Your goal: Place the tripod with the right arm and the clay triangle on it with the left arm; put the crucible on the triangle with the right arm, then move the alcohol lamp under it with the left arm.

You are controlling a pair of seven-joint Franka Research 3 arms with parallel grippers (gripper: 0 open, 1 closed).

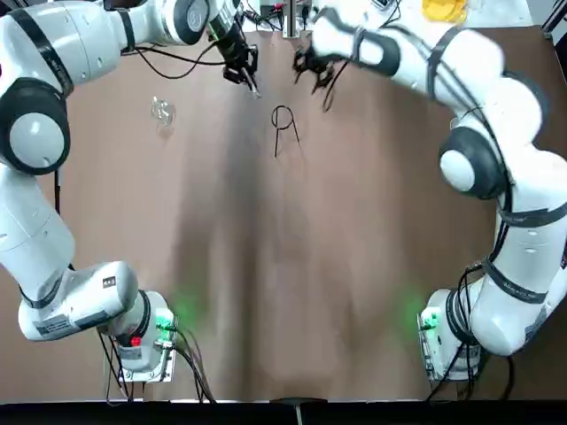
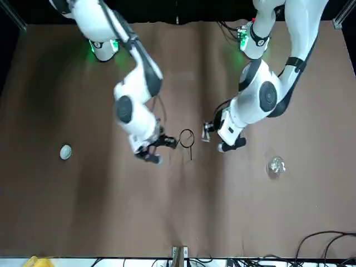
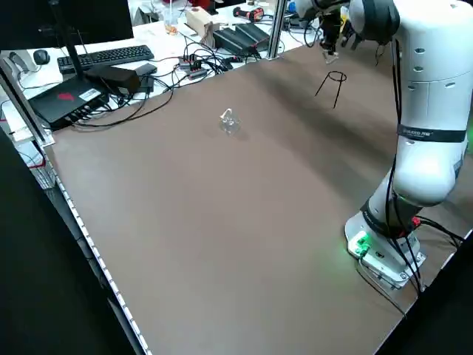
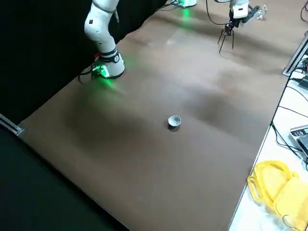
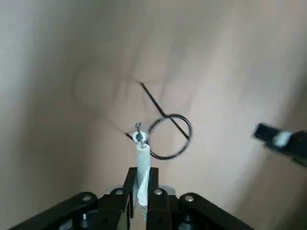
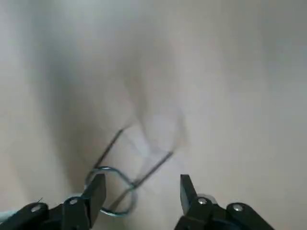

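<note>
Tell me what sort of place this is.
Probably a robotics lab or test workspace: two robot arms are mounted at one table, a monitor and keyboard stand among tangled cables, and a wire tripod stands on the tabletop.

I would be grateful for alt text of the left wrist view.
The left pincer grips the white triangle beside the black tripod's ring, seen from above. Part of the other arm shows farther off.

One each: tripod [image 1: 278,128], triangle [image 5: 143,170], crucible [image 4: 174,121], lamp [image 1: 163,111]
</note>
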